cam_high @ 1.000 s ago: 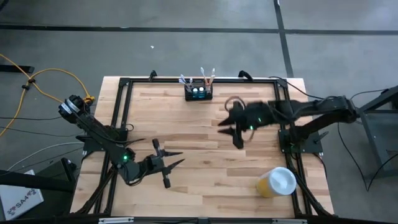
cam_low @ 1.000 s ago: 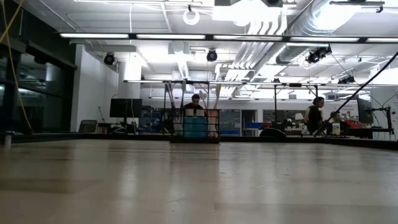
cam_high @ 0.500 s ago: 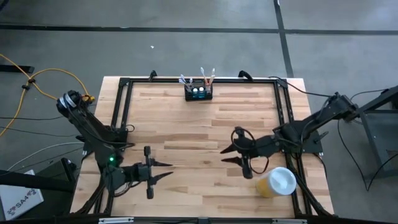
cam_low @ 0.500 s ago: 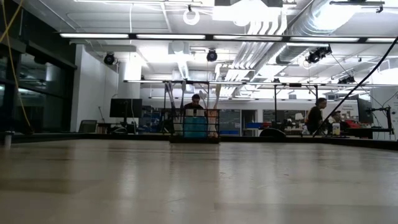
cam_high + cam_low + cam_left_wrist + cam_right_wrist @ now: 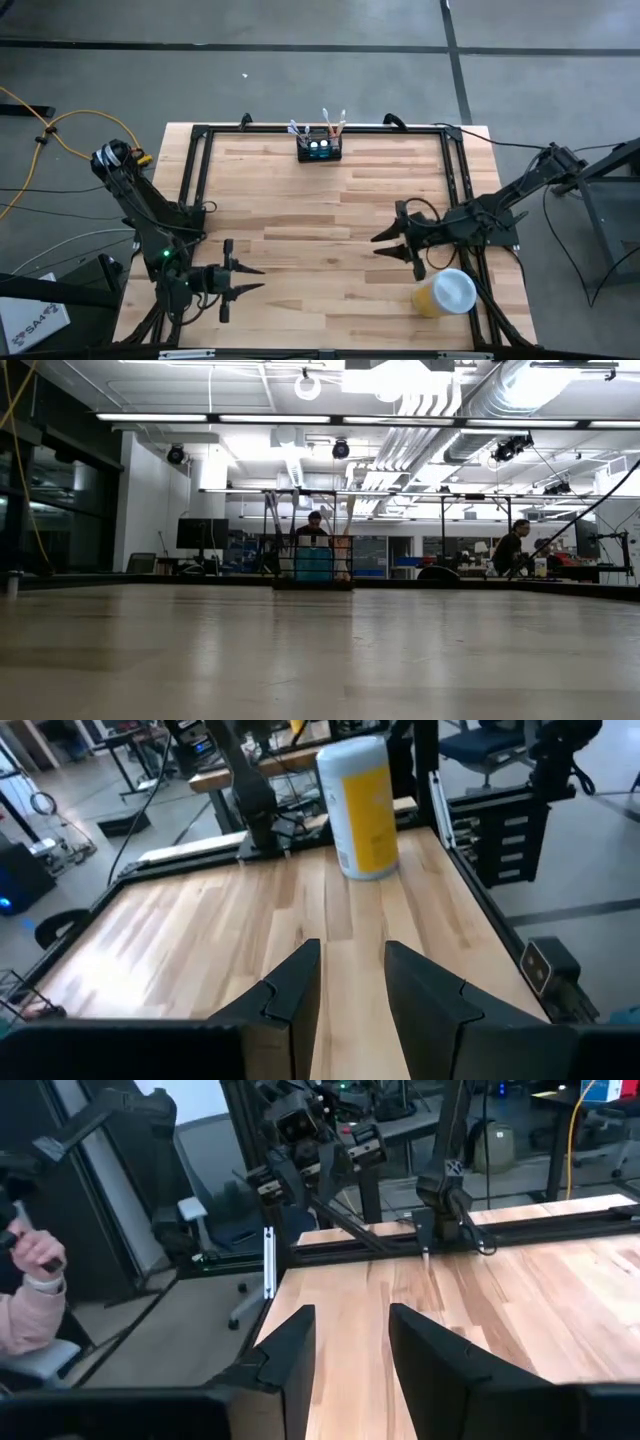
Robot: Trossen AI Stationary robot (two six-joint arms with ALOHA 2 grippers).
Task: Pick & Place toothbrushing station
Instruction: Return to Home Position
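The toothbrushing station (image 5: 319, 148), a small black caddy with several toothbrushes standing in its top slots, rests on its base at the middle of the table's far edge. It also shows far off in the low view (image 5: 312, 565). My left gripper (image 5: 255, 280) is open and empty near the table's near left corner; its own view (image 5: 352, 980) looks across the table. My right gripper (image 5: 380, 245) is open and empty at the table's right, well to the near side of the caddy, and its own view (image 5: 350, 1350) shows the gap between its fingers.
A yellow cup with a white lid (image 5: 445, 292) stands at the near right corner, just to the near side of my right gripper, and shows in the left wrist view (image 5: 360, 805). A black frame (image 5: 200, 132) rims the table. People sit in the room beyond (image 5: 512, 548).
My right gripper has drawn back from the table's middle toward the near right, ending beside the yellow cup. My left gripper has drawn back toward the near left corner. The caddy has stayed where it was.
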